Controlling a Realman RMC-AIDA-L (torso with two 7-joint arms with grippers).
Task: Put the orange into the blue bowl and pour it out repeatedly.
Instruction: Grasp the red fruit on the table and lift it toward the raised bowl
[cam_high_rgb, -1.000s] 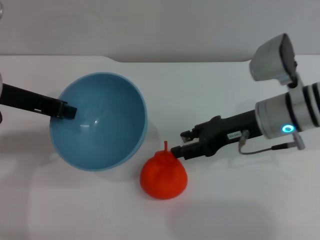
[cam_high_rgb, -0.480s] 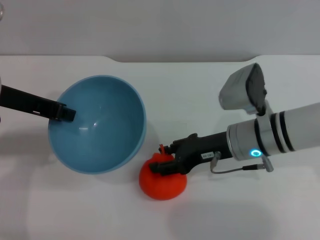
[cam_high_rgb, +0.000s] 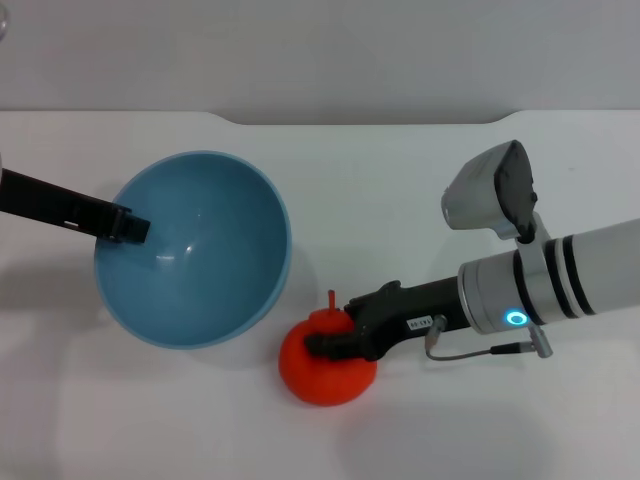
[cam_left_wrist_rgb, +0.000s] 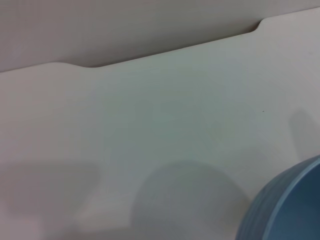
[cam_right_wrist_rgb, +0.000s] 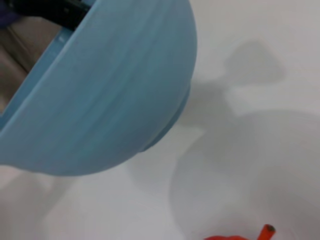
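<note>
The blue bowl (cam_high_rgb: 205, 270) is empty and tilted, its opening facing up and towards me, at the table's left. My left gripper (cam_high_rgb: 126, 223) is shut on its far-left rim. The bowl's outer wall also shows in the left wrist view (cam_left_wrist_rgb: 287, 210) and the right wrist view (cam_right_wrist_rgb: 110, 90). The orange (cam_high_rgb: 315, 380) rests on the table just right of the bowl, stem up. My right gripper (cam_high_rgb: 333, 342) reaches in from the right and is closing on the orange's upper side. The right wrist view shows the orange's stem (cam_right_wrist_rgb: 267, 232) and top edge.
The white table (cam_high_rgb: 400, 200) ends at a grey back wall (cam_high_rgb: 320, 50), with a notch along its far edge. The right arm (cam_high_rgb: 560, 290) and its wrist camera lie low across the table's right half.
My right gripper came left and down from beside the orange onto its top, and the orange shifted slightly. The bowl stayed tilted in the left gripper.
</note>
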